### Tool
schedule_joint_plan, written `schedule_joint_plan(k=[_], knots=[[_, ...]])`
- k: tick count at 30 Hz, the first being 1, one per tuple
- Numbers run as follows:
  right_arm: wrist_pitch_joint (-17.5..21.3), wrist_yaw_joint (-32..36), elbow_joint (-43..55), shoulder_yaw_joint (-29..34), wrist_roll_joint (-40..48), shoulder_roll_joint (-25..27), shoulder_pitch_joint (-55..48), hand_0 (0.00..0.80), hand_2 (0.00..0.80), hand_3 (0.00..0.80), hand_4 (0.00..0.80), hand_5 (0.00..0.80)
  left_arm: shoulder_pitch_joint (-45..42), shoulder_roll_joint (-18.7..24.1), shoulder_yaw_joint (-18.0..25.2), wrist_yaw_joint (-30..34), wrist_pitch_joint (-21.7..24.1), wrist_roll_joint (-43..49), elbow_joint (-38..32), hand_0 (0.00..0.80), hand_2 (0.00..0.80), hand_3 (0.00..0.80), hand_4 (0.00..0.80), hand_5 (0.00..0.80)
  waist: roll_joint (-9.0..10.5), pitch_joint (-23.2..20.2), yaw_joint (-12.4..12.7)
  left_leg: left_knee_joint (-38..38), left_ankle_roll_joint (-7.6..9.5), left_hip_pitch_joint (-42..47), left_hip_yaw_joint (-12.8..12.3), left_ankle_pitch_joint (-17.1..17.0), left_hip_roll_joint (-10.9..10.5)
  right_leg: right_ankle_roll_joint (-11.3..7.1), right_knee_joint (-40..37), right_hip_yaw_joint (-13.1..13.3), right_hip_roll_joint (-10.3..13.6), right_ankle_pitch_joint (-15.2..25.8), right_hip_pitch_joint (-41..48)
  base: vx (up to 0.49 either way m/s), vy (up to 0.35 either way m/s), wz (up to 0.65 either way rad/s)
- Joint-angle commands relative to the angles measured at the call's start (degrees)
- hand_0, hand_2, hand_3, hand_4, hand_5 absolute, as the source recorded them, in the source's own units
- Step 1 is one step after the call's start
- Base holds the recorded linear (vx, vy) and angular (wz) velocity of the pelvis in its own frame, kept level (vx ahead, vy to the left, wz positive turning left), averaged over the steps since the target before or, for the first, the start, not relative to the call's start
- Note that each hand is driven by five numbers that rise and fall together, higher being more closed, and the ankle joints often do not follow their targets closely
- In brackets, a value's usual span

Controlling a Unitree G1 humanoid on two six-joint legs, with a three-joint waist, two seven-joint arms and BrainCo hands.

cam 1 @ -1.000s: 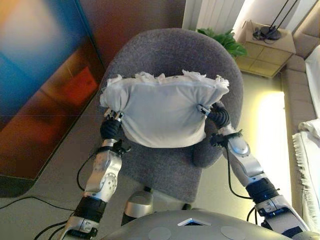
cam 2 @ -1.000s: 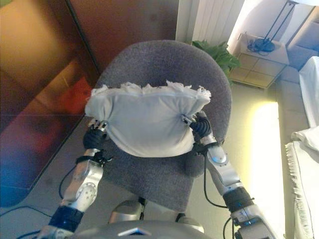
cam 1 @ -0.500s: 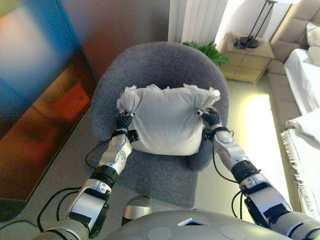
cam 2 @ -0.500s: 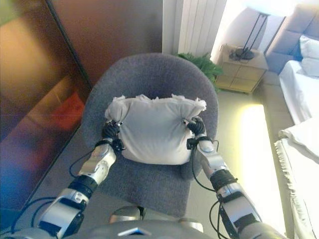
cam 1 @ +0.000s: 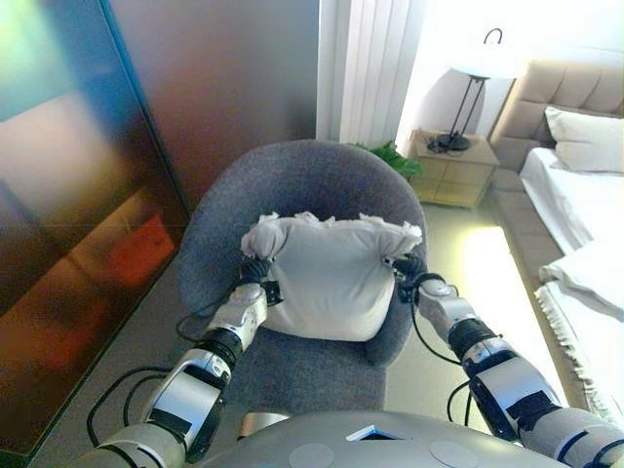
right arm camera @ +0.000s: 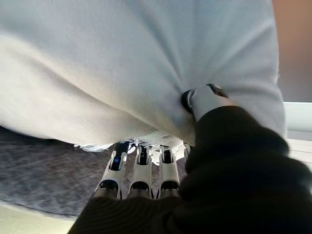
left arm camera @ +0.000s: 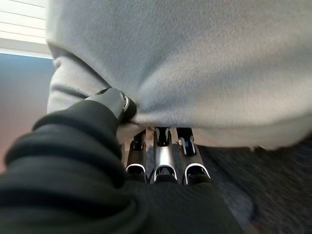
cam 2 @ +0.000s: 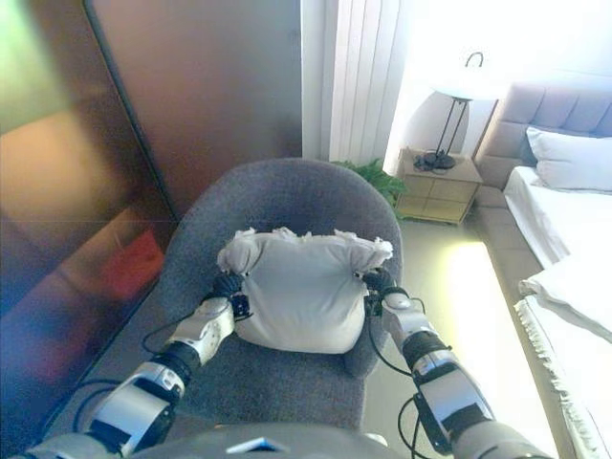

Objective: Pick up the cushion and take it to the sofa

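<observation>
The white cushion [cam 1: 331,278] is held between both hands, above the seat of the grey armchair [cam 1: 302,180] and in front of its curved backrest.

Left hand [left arm camera: 158,161]: the fingers [left arm camera: 163,146] run behind the cushion near its top edge, and the thumb [left arm camera: 114,100] presses into its face from the other side — the fabric is pinched between them. In the eye views this hand [cam 1: 255,270] sits at the cushion's left edge.

Right hand [right arm camera: 141,170]: same configuration. The fingers [right arm camera: 143,165] pass behind the cushion near its top edge; the thumb [right arm camera: 202,100] digs into the fabric opposite them, creasing it. This hand [cam 1: 409,268] grips the cushion's right edge.

The cushion's frilled top edge stands above both sets of fingers; its body hangs between and below them, with the armchair seat further down.

Beyond the fingers, behind the armchair: a green plant [cam 1: 390,156], a bedside cabinet [cam 1: 450,168] carrying a lamp [cam 1: 468,93] — and, on the right hand's side, a bed [cam 1: 575,195] with a pillow [cam 1: 585,141].
</observation>
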State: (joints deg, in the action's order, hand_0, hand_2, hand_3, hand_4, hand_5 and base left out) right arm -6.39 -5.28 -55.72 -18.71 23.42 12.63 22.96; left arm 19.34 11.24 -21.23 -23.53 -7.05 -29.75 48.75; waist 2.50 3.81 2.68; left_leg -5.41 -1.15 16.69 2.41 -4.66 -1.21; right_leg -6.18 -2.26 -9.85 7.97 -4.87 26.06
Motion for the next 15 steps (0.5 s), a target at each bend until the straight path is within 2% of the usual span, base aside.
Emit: schedule_joint_plan(k=[1, 2, 3, 4, 15], knots=[[2.7, -0.3, -4.6, 1.4, -3.4, 3.5, 1.5, 0.800, 0.800, 0.800, 0.800, 0.800, 2.4, -2.6, -1.3, 0.2, 0.6, 4.1, 3.0, 0.800, 0.800, 0.800, 0.800, 0.800, -0.84, -3.7, 1.6, 3.1, -4.20, 2.0, -2.6, 5.0, 6.5, -4.13, -2.7, 0.5, 3.7, 13.8, -10.2, 0.202, -0.019, -0.02], [2.6, -0.6, -4.0, 1.0, -4.3, 3.7, 0.1, 0.571, 0.571, 0.571, 0.571, 0.571, 1.3, -2.4, -1.2, 0.4, 0.1, 4.4, 3.0, 0.671, 0.671, 0.671, 0.671, 0.671, -0.70, -3.9, 1.5, 3.4, -4.20, 2.0, -2.8, 5.0, 6.6, -3.95, -2.7, 0.4, 3.8, 13.7, -10.0, 0.129, -0.009, 0.01], [2.6, -0.6, -3.6, 0.7, -4.8, 3.8, -0.7, 0.213, 0.213, 0.213, 0.213, 0.213, 0.7, -2.3, -1.0, 0.3, 0.0, 4.2, 3.3, 0.260, 0.260, 0.260, 0.260, 0.260, -0.64, -4.0, 1.5, 3.6, -4.19, 1.9, -3.0, 4.9, 6.6, -3.83, -2.7, 0.4, 3.8, 13.7, -10.0, 0.094, -0.001, 0.04], [2.7, -0.7, -3.3, 0.6, -5.0, 4.0, -1.2, 0.000, 0.000, 0.000, 0.000, 0.000, 0.3, -2.2, -0.9, 0.0, -0.1, 4.0, 3.6, 0.000, 0.000, 0.000, 0.000, 0.000, -0.60, -4.0, 1.5, 3.8, -4.21, 1.8, -3.1, 4.9, 6.6, -3.74, -2.7, 0.3, 3.8, 13.7, -10.0, 0.068, 0.006, 0.05], [4.2, -1.3, 2.9, 0.9, -5.9, 8.2, -4.0, 0.000, 0.000, 0.000, 0.000, 0.000, -1.8, -0.7, -0.7, 0.2, 3.6, 0.0, 5.8, 0.000, 0.000, 0.000, 0.000, 0.000, -1.49, -2.2, 0.7, 6.3, -4.38, -1.6, -4.0, 5.5, 5.4, -3.12, -1.8, -2.1, 5.1, 12.2, -11.7, -0.003, 0.051, 0.00]])
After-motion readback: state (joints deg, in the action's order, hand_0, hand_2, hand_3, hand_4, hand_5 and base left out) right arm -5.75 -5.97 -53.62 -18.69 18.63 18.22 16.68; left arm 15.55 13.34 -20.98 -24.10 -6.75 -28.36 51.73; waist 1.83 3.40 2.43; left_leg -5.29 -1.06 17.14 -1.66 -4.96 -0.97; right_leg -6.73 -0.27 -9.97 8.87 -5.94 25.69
